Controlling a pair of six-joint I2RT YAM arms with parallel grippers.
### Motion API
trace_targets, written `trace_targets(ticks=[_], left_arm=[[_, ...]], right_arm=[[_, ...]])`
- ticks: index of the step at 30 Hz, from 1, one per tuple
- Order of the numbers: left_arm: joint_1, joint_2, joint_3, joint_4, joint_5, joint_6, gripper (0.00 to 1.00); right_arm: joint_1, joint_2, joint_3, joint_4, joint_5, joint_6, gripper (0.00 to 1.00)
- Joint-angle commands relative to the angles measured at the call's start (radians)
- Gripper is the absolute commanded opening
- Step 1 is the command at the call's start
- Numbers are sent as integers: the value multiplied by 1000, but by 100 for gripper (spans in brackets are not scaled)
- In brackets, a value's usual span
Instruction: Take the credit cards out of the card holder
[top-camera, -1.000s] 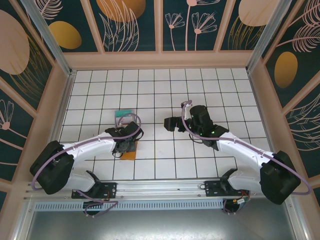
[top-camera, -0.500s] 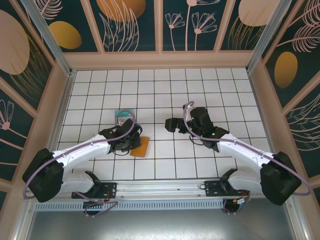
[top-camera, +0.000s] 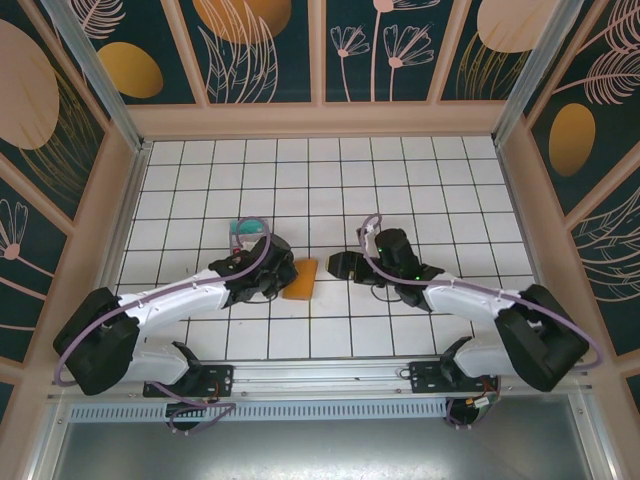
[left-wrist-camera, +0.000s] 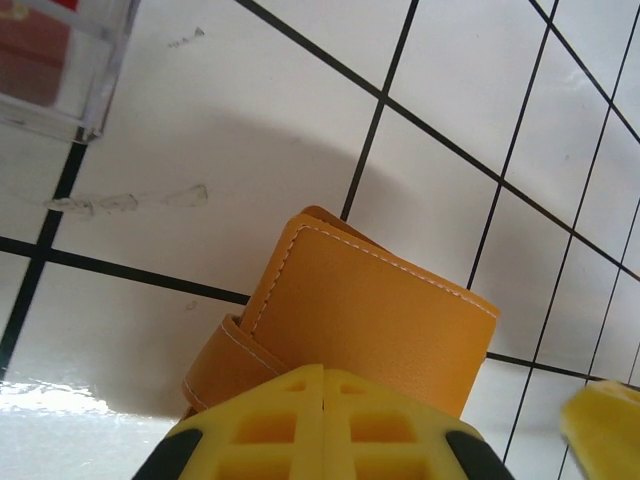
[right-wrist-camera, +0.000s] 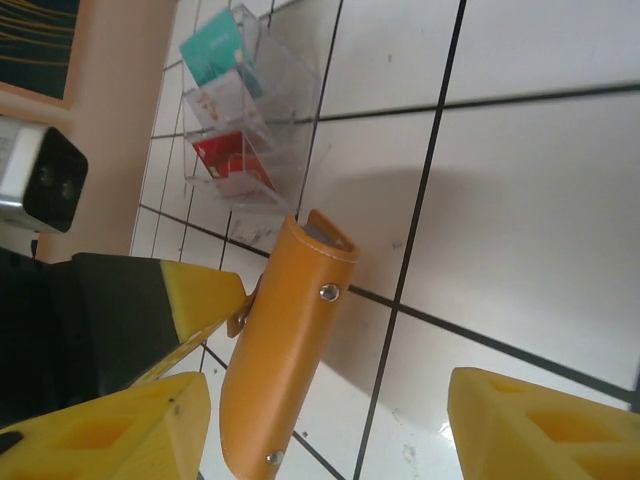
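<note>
One card holder (top-camera: 300, 279) in left tool (top-camera: 281, 283), right tool (top-camera: 336, 265) spread

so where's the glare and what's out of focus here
Left wrist: bright glare on the tiles at lower left, soft shadow beyond the card holder, yellow fingers slightly soft. Right wrist: own fingers soft, holder sharp. Top external: even light, all sharp.

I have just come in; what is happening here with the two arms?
The left gripper is shut on a small orange leather-like card holder, folded closed, and holds it above the white tiled table. The open right gripper faces it from close by. A clear plastic rack with teal and red cards stands nearby.
</note>
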Motion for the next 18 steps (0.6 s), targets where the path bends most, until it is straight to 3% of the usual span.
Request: trace_targets(ticks=[1,11,18], left_arm=[[-14,3,-19,68,1,-46,0],[-20,-24,-42,77,15,-41,0],[-25,-38,-44,74,17,-37,0]], right_arm=[[24,73,5,147,-60,71,63],[72,270,81,245,-86,135,59],[80,323,99,270,-104,150,40]])
